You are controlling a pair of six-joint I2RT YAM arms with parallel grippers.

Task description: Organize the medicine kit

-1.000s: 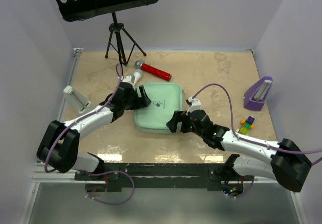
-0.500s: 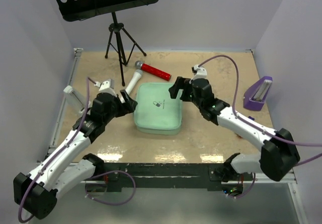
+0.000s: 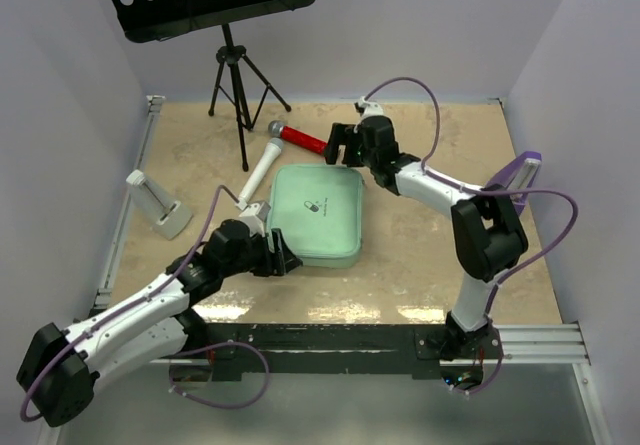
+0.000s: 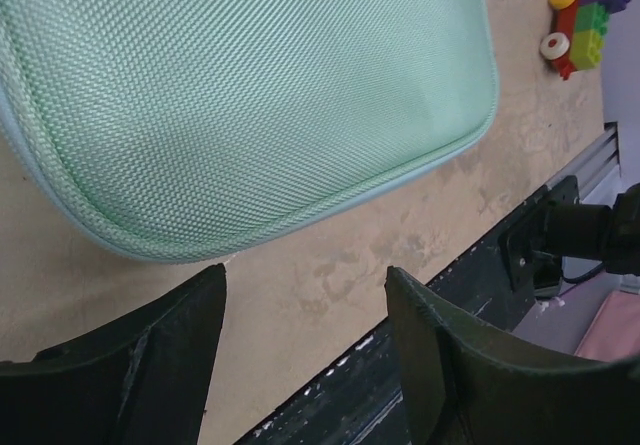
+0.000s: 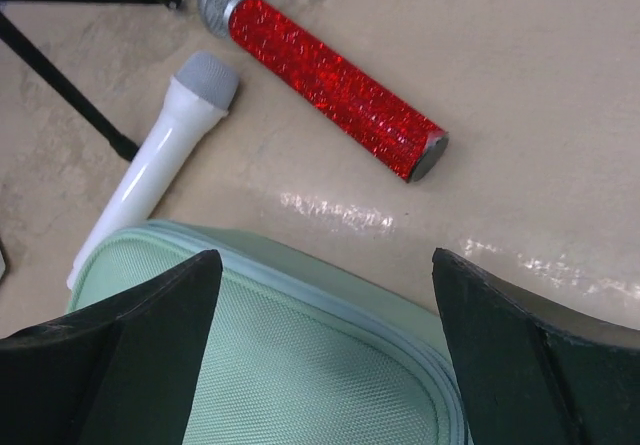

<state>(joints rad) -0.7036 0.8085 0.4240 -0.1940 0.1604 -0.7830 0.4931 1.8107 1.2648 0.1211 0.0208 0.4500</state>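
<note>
A mint-green square medicine kit [image 3: 315,215] with rounded corners lies flat and closed in the middle of a pale stone-patterned bench [image 3: 420,255]. Its lid faces up and carries a small dark pill-and-capsule mark near the centre. Up close the cover is a tight woven fabric with a raised, piped seam around the rim. No zip pull shows in any view.

The left claw [image 4: 305,285] sits low at the kit's near-left corner. Its two dark fingers are spread apart with only bare bench between them, and the kit's edge lies just beyond their tips. The right claw [image 5: 320,265] hangs above the kit's far edge, spread wide and holding nothing.

The kit is probably light, with a semi-stiff shell that gives a little under pressure. The weave should offer fair grip rather than slip. It looks too broad to span across the flat, so the thin rim or a corner seems the best place to pinch. One claw may need to steady it while the other works the seam.

Just beyond the far edge lie a red glitter microphone [image 5: 330,90] and a white microphone [image 5: 155,180]. Small coloured toy bricks [image 4: 580,25] sit well apart from the kit.
</note>
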